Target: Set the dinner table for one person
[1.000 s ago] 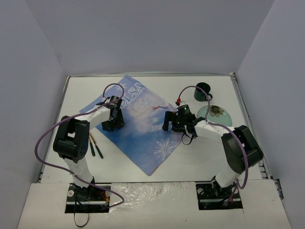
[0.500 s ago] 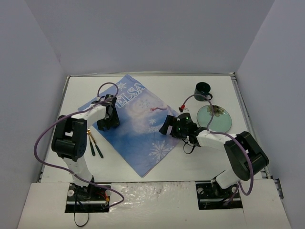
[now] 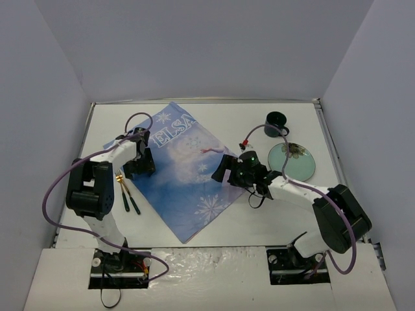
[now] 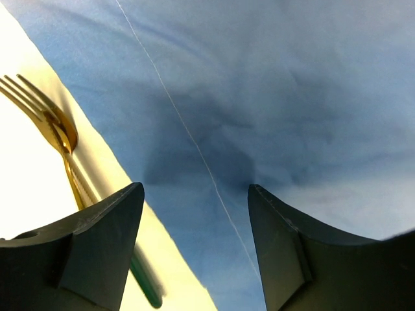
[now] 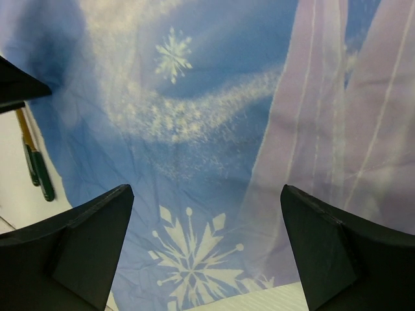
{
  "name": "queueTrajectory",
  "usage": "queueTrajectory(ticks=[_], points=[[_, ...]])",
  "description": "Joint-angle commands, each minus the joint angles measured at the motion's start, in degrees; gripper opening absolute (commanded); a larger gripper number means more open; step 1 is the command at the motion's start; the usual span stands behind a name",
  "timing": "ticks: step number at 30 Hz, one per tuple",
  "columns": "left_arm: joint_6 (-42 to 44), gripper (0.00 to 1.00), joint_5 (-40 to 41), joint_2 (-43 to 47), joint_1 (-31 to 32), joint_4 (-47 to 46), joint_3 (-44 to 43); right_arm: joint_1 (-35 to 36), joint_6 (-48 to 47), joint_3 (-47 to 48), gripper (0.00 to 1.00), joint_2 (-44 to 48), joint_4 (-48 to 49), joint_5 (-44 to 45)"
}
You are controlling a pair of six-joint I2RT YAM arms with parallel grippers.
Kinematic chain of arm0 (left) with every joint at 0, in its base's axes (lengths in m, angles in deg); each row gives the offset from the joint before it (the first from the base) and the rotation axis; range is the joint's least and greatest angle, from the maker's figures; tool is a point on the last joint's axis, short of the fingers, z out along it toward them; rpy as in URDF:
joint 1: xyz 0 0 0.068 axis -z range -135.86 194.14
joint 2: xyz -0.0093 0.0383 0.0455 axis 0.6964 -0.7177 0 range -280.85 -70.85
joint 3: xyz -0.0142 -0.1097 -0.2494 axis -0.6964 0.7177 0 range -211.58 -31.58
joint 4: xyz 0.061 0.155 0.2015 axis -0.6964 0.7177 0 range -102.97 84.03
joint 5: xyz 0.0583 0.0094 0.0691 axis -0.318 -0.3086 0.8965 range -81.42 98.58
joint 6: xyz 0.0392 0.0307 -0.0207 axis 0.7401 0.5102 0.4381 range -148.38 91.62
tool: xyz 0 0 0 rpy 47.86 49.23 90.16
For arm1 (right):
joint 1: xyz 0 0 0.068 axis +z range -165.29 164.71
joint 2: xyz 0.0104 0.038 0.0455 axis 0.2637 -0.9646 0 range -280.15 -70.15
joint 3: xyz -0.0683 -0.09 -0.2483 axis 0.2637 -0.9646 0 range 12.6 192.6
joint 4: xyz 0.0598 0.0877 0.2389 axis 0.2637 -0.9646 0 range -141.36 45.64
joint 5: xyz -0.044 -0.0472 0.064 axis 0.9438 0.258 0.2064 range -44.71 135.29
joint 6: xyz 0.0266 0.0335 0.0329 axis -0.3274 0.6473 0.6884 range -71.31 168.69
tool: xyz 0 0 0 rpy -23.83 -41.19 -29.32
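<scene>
The dinner table (image 3: 259, 214) is a white tabletop. A blue snowflake "ELSA" cloth (image 3: 178, 172) lies on it as a diamond. My left gripper (image 3: 139, 166) is open, low over the cloth's left edge (image 4: 272, 116), with its fingers (image 4: 97, 253) either side of the edge. My right gripper (image 3: 224, 171) is open wide, low over the cloth's right part (image 5: 194, 129). A gold fork (image 4: 55, 126) and green-handled cutlery (image 3: 130, 194) lie just left of the cloth. A green glass plate (image 3: 293, 162) and a dark cup (image 3: 275, 123) stand at the right.
White walls close the table in at the back and both sides. Purple cables loop from both arms. The cutlery also shows at the left edge of the right wrist view (image 5: 35, 165).
</scene>
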Motion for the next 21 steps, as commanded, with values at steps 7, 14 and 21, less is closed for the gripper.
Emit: queueTrajectory(ticks=[7,14,21], points=[[4.22,0.61,-6.72,4.49,0.61,-4.44,-4.56,-10.29,-3.45,-0.07,0.91,4.76,2.34,-3.08],[4.29,0.61,-7.03,-1.14,0.11,-5.93,-5.16,-13.53,-2.48,-5.29,0.89,2.37,7.57,-4.23],[2.4,0.6,-5.12,-4.49,-1.62,-3.7,-4.82,-16.58,-1.32,-9.58,0.9,5.29,5.81,-0.97]])
